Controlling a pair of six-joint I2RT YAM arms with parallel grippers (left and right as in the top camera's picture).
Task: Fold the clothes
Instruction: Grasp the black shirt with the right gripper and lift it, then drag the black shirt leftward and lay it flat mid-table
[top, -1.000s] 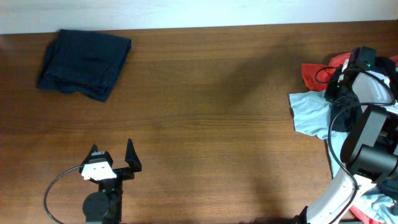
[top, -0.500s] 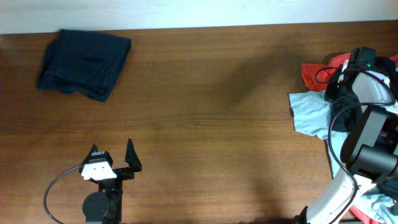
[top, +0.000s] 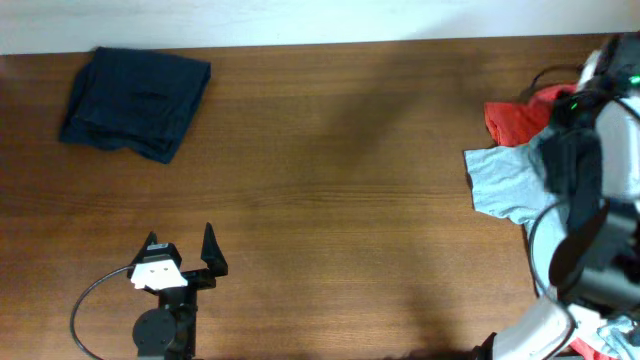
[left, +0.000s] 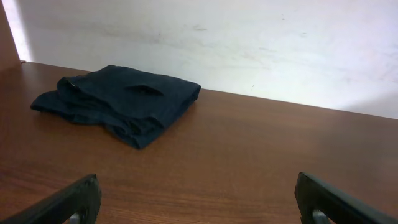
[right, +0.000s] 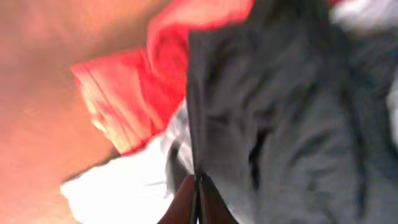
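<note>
While blur smears the right edge in two views, the lot reads as follows. Navy shirt (top: 135, 100): folded into a compact wad at the far left corner of the counter (top: 350, 200), well apart from all else. It is judged finished and parked there to leave the middle bare. Red shirt (top: 512, 118): crumpled at the far right corner, touching the blue shirt (top: 500, 180), which lies loose along the right edge. Both are judged a waiting heap, kept within the right arm's reach. Black shirt (right: 280, 124): at the right edge, above the red and blue ones and hiding part of each. Right gripper (right: 198, 190): fingers pinched together with the black shirt's edge running into them, so it appears clamped on that edge, though blur leaves some doubt. A hold by the edge, by judgement, lets the cloth hang free so it can be drawn to the bare middle and spread. Left gripper (top: 180, 233): by the near edge toward the left corner, jaws wide apart, nothing between them, facing the navy shirt. It is judged idle until a second hold is wanted. Stage: one shirt folded; the black one not yet laid flat.
</note>
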